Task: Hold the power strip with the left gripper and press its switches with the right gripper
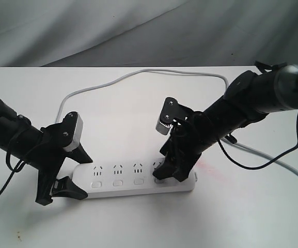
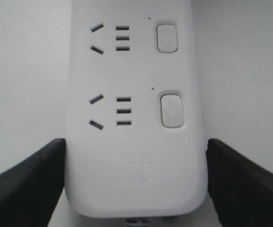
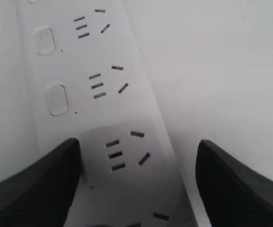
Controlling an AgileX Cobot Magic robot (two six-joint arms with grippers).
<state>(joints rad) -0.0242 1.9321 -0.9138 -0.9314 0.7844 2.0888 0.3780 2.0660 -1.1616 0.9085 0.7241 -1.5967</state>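
The white power strip [image 1: 133,189] lies flat near the table's front, outlets up. My left gripper [image 1: 81,175] straddles its left, cord end; in the left wrist view both black fingers [image 2: 32,179] rest against the power strip's [image 2: 136,165] two long sides. Two switches [image 2: 171,110] show ahead of them. My right gripper [image 1: 172,173] stands open, low over the right part of the strip. In the right wrist view one finger [image 3: 37,179] sits on the switch row of the power strip [image 3: 127,118], hiding the switch there; two other switches [image 3: 57,99] show beyond. The other finger hangs past the strip's side.
The strip's grey cord [image 1: 138,75] loops from the left end round the back of the white table and off to the right. A loose black cable [image 1: 272,157] hangs from the right arm. A grey cloth backdrop [image 1: 138,31] stands behind the table.
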